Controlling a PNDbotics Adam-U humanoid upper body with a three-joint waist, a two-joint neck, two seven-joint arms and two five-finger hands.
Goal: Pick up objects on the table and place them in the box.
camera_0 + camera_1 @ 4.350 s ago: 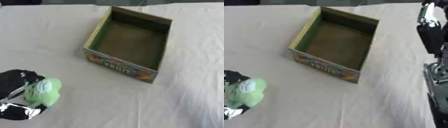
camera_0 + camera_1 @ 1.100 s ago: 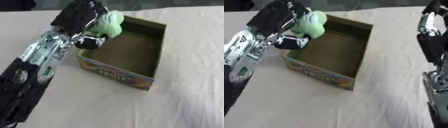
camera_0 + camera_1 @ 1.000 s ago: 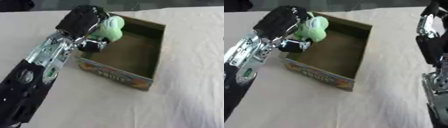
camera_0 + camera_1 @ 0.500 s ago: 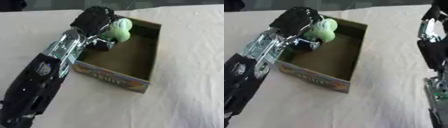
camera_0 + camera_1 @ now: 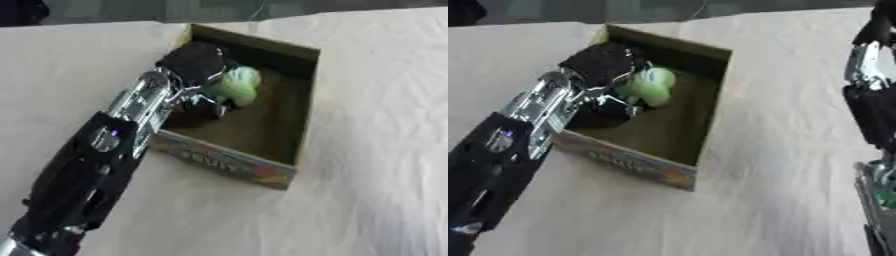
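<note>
Your left hand [image 5: 199, 62] is curled around the green toy [image 5: 234, 86], holding it inside the box [image 5: 302, 107], above its floor. You have yet to let go. Beyond the box, no other object shows on the surface [image 5: 376, 150]. The right hand is in view at the right edge.

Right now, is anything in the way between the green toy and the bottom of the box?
Nothing visible. The left hand holds the green toy inside the box, already past the walls. The floor under the toy looks bare, though the hand hides part of it.
</note>
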